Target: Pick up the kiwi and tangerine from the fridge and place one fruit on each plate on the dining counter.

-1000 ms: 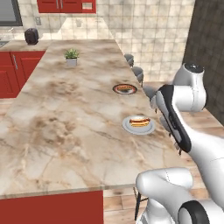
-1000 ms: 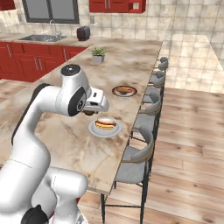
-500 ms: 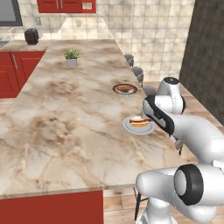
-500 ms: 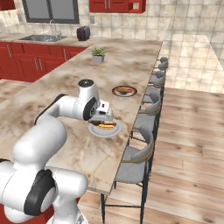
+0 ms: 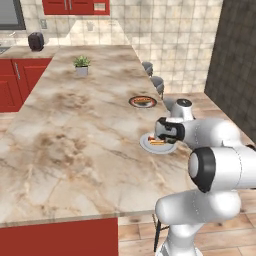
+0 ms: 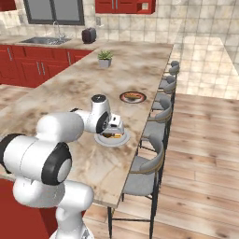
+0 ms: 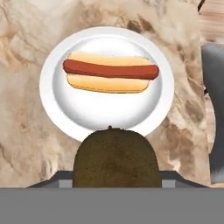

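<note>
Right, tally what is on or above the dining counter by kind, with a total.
Plates: 2, pale plate and dark plate
Hot dogs: 2, one on the pale plate, one on the dark plate
Kiwi: 1, in the gripper
Potted plant: 1
Total: 6

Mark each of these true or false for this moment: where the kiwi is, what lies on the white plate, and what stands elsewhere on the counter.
1. The end effector holds the kiwi. True.
2. The white plate is bare. False: a hot dog in a bun lies on it.
3. The kiwi already lies on the white plate. False: it is in the end effector's grip, above the plate's near rim in the hand view.
4. A small potted plant stands on the counter, far from the plates. True.
5. The dark plate sits farther along the counter than the white one. True.
</note>
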